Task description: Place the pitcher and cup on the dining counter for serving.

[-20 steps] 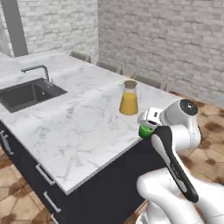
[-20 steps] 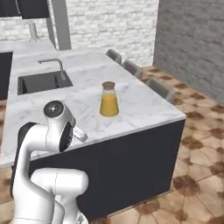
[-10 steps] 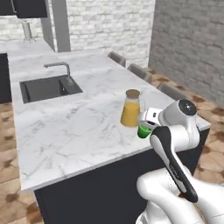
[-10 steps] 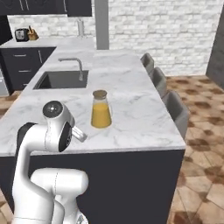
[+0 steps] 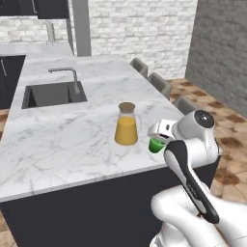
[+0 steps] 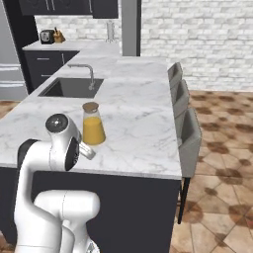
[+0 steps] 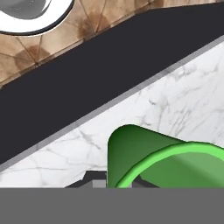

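Observation:
The pitcher [image 5: 127, 124], clear glass with orange liquid and a brown lid, stands upright on the dining counter [image 5: 67, 140] near its front right corner. It also shows in the right base view, the pitcher [image 6: 92, 126] just behind my arm. My gripper [image 5: 158, 139] is shut on the small green cup [image 5: 155, 145], right of the pitcher at the counter's edge. In the hand view the cup [image 7: 148, 157] lies over the marble [image 7: 179, 100] close to its rim. I cannot tell whether the cup touches the counter.
A sink [image 5: 53, 93] with a faucet [image 5: 72, 79] is set into the counter's far left. Grey chairs [image 6: 188, 136] line its right side. The counter's dark base [image 7: 87, 74] and brown tiled floor [image 7: 39, 57] lie below the edge.
The whole picture has shifted, so the base has moved around the counter. The pitcher keeps its place on the marble and the cup stays in my shut gripper.

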